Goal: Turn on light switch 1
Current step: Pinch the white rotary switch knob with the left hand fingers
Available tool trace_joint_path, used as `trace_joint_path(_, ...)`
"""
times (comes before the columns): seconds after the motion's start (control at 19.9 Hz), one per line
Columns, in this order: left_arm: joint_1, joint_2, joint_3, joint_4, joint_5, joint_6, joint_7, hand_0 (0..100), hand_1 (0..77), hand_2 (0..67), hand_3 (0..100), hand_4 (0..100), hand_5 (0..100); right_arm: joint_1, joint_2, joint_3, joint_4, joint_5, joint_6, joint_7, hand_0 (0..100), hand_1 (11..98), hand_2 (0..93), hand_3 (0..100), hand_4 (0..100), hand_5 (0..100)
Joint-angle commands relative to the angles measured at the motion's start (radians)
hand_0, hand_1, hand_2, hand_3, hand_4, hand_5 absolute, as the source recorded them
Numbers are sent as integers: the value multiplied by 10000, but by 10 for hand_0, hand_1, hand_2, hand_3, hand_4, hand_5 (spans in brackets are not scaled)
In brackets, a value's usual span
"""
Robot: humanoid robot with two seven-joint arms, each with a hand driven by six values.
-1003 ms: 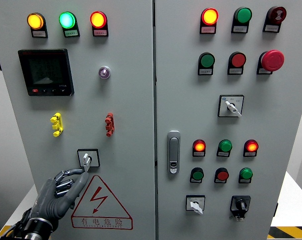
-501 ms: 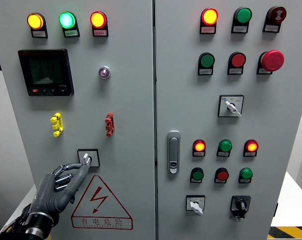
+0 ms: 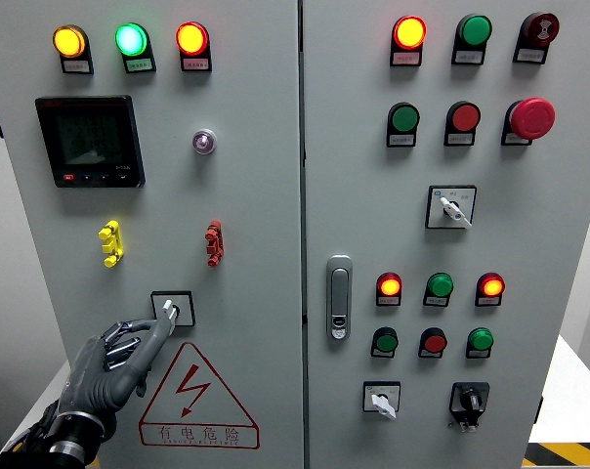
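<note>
A small rotary switch (image 3: 171, 310) with a white knob sits in a black-framed square on the left cabinet door, just above the red warning triangle (image 3: 197, 396). My left hand (image 3: 144, 334), dark grey with metal finger joints, comes up from the lower left. Its thumb and index fingertips pinch the knob, while the other fingers are loosely bent and hold nothing. The right hand does not show.
On the left door (image 3: 256, 195) are three lit lamps, a black meter (image 3: 90, 142), and yellow (image 3: 110, 243) and red (image 3: 213, 243) toggles. The right door has a handle (image 3: 340, 297), more lamps and buttons, a red emergency button (image 3: 532, 117) and several rotary switches.
My left hand rose slightly, its index fingertip already at the knob. The knob now leans a little compared with one second ago.
</note>
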Motion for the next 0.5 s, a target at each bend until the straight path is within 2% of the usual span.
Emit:
trace_joint_path(0.0, -53, 6, 22, -5, 124, 103, 332, 0, 529, 445, 958, 1000, 995, 0, 0, -7, 0, 0, -8, 0, 0, 198, 0, 197, 194, 105)
trace_joint_path(0.2, -176, -10, 114, -5, 140, 303, 731, 0, 559, 465, 966, 1000, 1000, 0, 15, -7, 0, 0, -8, 0, 0, 198, 0, 197, 194, 106)
trace_joint_path(0.45, -252, -10, 267, -97, 293, 379, 1237, 0, 583, 476, 973, 1000, 1000, 0, 0, -7, 0, 0, 7, 0, 0, 198, 0, 197, 194, 105)
